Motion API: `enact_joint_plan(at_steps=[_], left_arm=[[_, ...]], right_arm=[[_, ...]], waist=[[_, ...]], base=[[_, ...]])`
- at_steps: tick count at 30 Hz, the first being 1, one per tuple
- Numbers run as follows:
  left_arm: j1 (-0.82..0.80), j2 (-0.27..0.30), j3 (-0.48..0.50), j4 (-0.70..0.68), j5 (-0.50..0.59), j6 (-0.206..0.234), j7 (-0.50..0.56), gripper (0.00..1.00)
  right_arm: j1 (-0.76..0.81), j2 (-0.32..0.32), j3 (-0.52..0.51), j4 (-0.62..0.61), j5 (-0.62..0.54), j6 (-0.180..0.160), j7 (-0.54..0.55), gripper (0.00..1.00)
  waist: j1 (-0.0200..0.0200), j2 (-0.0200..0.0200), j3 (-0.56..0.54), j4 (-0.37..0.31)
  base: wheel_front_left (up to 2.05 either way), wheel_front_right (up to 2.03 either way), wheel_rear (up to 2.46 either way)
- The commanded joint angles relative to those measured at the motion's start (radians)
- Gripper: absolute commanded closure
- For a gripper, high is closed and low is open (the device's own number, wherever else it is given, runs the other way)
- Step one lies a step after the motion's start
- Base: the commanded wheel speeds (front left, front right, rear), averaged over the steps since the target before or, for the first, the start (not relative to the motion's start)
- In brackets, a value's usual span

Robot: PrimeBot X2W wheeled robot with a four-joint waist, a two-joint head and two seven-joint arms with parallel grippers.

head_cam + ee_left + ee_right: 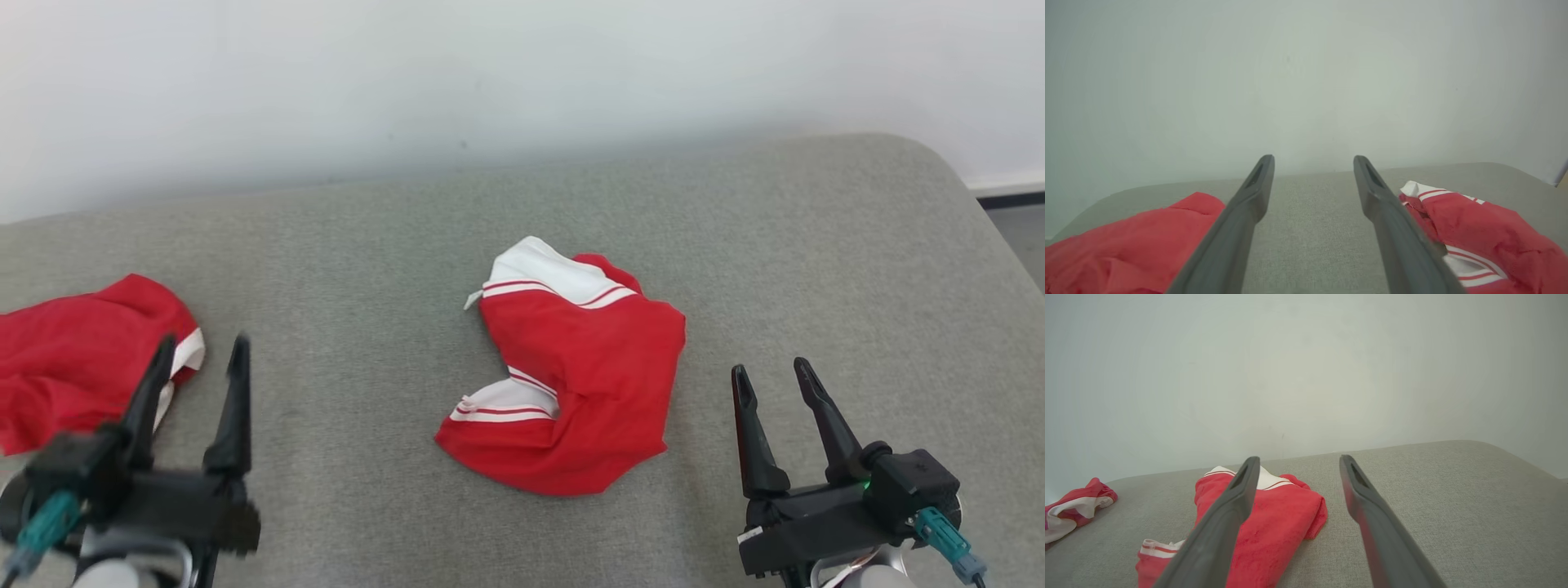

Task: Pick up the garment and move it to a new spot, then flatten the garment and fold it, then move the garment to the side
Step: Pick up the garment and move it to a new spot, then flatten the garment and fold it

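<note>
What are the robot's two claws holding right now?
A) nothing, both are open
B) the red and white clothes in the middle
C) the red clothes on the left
A: the left gripper and right gripper both stand open with nothing gripped, while the middle garment and the left garment lie loose on the grey cushion.

txt: none legible | labels: none | nos.: none

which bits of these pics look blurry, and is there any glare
Head view: the left hand is smeared, the right hand and middle garment crisp. Left wrist view: fingers soft, picture hazy. Right wrist view: fingers likewise soft. Lighting flat, no glare in any view.
</note>
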State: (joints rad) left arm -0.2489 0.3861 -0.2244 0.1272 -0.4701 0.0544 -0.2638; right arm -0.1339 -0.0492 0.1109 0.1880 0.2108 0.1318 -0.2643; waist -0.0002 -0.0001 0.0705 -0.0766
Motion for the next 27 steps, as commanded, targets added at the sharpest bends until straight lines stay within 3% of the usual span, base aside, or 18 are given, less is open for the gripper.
enact_joint_plan(at_steps=[1,6,13,20,27], left_arm=[[0.047,0.006,0.019,-0.02,0.017,0.009,-0.001,0.0],[0.156,-0.022,0.076,-0.072,0.022,0.028,-0.001,0.0],[0.251,-0.068,0.129,-0.104,0.034,0.015,-0.001,0.0],[0.317,-0.102,0.203,-0.124,0.051,-0.018,-0.001,0.0],[0.289,-0.119,0.244,-0.103,0.059,-0.08,-0.001,0.0]], right_arm=[[0.014,-0.002,0.0,-0.004,-0.011,-0.002,0.0,0.0],[0.027,-0.002,0.0,-0.004,-0.021,-0.002,0.0,0.0],[0.049,-0.002,-0.012,0.002,-0.031,-0.002,0.0,0.0],[0.065,-0.002,-0.027,-0.006,-0.043,-0.002,0.009,0.0],[0.075,-0.002,-0.046,-0.014,-0.049,-0.002,0.015,0.0]], waist=[[0.0002,0.0001,-0.016,0.018],[0.0002,0.0001,-0.021,0.029],[0.0002,0.0001,-0.029,0.033],[0.0002,0.0001,-0.03,0.034],[0.0002,0.0001,-0.025,0.048]], base=[[0.0,0.0,0.0],[0.0,0.0,0.0],[0.0,0.0,0.0],[0.0,0.0,0.0],[0.0,0.0,0.0]])
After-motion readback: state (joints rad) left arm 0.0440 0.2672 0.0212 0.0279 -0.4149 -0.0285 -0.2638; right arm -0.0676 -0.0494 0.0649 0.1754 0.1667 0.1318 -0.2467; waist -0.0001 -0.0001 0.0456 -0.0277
